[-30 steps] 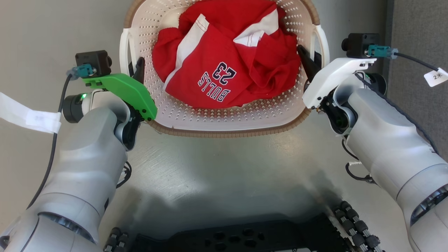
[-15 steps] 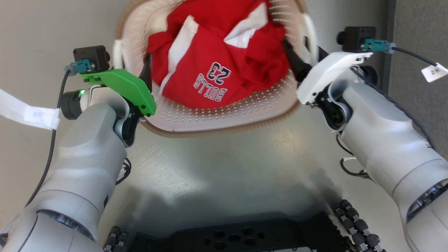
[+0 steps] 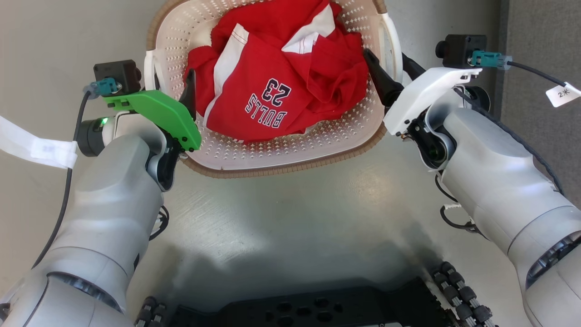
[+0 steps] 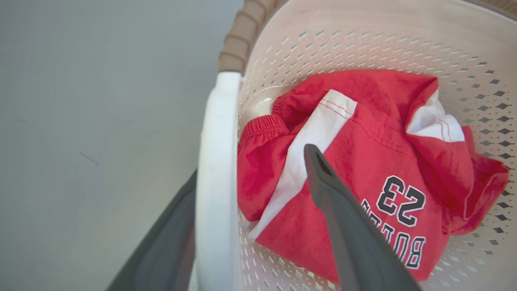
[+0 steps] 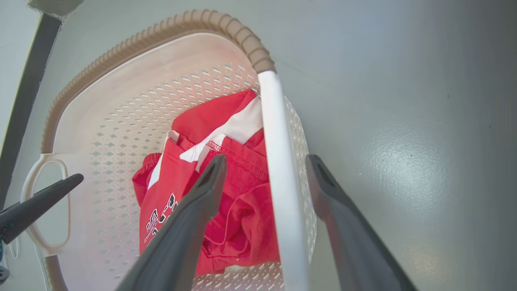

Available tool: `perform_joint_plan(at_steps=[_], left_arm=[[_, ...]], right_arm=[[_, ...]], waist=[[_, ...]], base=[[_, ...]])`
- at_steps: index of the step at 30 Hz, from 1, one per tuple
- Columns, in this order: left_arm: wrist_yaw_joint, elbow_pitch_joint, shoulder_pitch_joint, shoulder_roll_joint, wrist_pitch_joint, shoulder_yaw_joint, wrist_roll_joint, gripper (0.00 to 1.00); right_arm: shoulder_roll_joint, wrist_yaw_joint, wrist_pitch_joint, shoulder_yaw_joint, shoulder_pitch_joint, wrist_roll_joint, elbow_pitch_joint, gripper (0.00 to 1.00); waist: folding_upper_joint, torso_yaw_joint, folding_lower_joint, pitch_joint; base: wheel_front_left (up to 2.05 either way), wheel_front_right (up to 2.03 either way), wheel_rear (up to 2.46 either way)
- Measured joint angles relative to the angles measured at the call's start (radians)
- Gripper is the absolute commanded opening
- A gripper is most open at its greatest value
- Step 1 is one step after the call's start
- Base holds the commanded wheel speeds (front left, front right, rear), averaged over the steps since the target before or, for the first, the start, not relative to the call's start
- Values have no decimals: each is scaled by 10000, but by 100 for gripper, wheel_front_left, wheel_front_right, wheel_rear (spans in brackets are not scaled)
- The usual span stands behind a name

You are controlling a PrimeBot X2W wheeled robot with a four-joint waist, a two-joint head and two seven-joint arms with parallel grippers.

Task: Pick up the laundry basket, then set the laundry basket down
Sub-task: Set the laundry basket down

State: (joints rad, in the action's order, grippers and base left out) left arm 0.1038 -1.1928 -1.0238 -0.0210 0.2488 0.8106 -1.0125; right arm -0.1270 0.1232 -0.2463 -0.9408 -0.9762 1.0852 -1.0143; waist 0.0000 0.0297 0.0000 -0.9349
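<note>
The laundry basket, cream and perforated with a brown rim band, sits on the grey floor ahead of me and holds a red "BULLS 23" jersey. My left gripper straddles the left loop handle, one finger inside the basket and one outside. In the left wrist view the handle lies against the outer finger, with a wide gap to the inner one. My right gripper straddles the right handle. The right wrist view shows that handle between spread fingers. Both grippers are open.
My black wheeled base shows at the bottom of the head view. A darker grey strip runs along the right side. A white tag on the left arm's cable hangs to the left. Glossy grey floor lies between the base and the basket.
The basket has slid left and a little away from me and turned slightly. Both grippers moved left with it, still astride the handles.
</note>
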Motion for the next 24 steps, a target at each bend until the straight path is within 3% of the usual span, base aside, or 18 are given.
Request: perform_joint_plan(at_steps=[24], left_arm=[[8, -257, 873, -2, 0, -305, -2, 100]], right_arm=[[0, 0, -27, -33, 835, 311, -485, 100]], waist=[[0, 40, 0, 1681]], base=[[0, 0, 0]])
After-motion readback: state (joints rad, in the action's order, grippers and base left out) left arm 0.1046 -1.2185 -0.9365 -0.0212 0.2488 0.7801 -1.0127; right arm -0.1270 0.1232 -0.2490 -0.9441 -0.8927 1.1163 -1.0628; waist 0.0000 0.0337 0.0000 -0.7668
